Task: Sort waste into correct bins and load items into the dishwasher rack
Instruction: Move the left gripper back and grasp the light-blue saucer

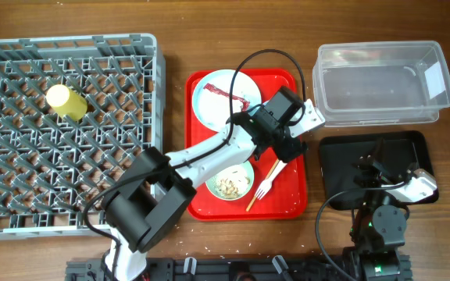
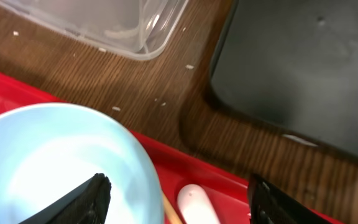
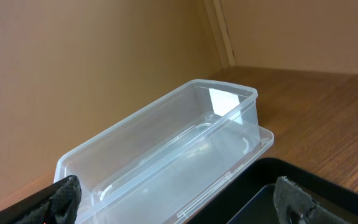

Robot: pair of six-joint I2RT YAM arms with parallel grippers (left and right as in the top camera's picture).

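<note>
The wooden counter (image 1: 174, 117) shows the job barely begun: only the small yellow cup (image 1: 67, 101) lies in the grey dishwasher rack (image 1: 131, 47). The pale blue plate (image 1: 213, 101) with its red wrapper strip (image 1: 229, 97), the pale green bowl (image 1: 229, 181) of food scraps, the white fork (image 1: 266, 187) and a chopstick (image 1: 252, 200) remain on the red serving tray (image 1: 283, 209), and the clear tub (image 1: 381, 82) looks empty. The left gripper (image 2: 179, 199) hangs wide apart, empty, by the pale blue bowl (image 2: 55, 162); the right gripper (image 3: 176, 202), spread wider, holds nothing over the black tray (image 1: 342, 160).
</note>
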